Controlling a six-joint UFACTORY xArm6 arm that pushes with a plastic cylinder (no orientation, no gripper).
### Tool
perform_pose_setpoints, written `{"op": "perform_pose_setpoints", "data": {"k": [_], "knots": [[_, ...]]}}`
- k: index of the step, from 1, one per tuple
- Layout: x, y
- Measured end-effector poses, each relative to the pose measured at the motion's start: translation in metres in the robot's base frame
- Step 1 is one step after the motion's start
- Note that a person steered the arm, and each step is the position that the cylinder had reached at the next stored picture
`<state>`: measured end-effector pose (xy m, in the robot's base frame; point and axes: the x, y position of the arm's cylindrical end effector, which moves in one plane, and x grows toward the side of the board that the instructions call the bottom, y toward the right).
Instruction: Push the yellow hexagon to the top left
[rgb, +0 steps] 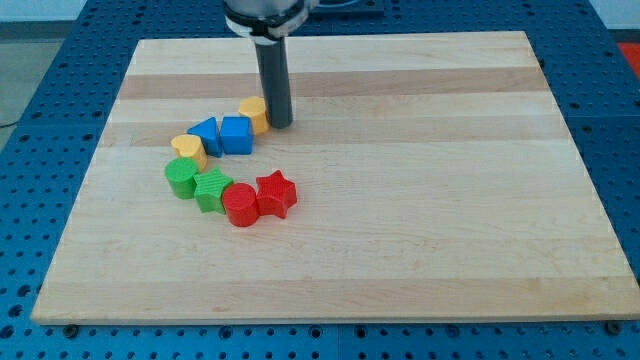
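Note:
The yellow hexagon (254, 113) sits left of the board's middle, touching the blue cube (236, 134) on its lower left. My tip (279, 124) stands right against the hexagon's right side. The rod rises from there to the view's top. A blue triangular block (205, 135) lies left of the cube. A yellow heart-like block (187, 150) lies further left and lower.
A green round block (181, 179), a green star-like block (212, 189), a red cylinder (240, 204) and a red star (276, 193) form a curved row below the blue blocks. The wooden board (450, 200) lies on a blue perforated table.

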<state>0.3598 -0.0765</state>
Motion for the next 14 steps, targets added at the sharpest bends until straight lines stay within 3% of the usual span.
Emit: {"op": "perform_pose_setpoints", "data": {"k": [1, 6, 12, 14], "knots": [[-0.012, -0.007], [0.021, -0.012], [-0.073, -0.135], [-0.099, -0.148]]}}
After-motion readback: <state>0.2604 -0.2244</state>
